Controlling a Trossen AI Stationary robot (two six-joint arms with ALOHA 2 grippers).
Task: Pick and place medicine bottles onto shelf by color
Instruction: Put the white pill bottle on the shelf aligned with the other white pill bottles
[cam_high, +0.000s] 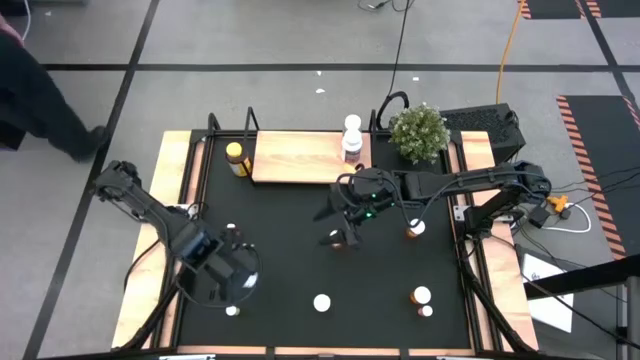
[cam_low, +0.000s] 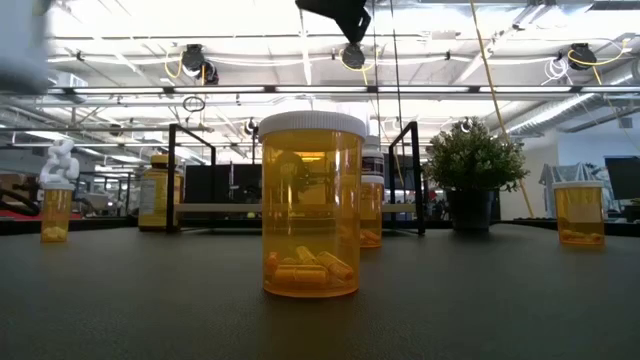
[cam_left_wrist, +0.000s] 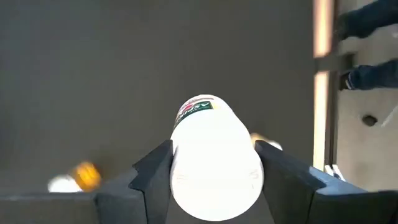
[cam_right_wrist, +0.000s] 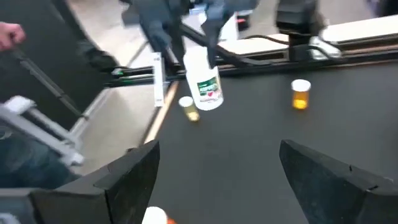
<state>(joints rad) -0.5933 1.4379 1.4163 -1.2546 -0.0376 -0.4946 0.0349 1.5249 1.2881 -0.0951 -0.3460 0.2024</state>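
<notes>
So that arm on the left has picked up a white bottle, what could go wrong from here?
1. The left hand grips the white bottle only by its sides; in the right wrist view it hangs tilted, so it might slip.
2. The shelf already carries white bottles at one end, so setting another beside them could knock them over.
3. The right hand hovers open mid-table, close to the route to the shelf; the arms might collide.
</notes>
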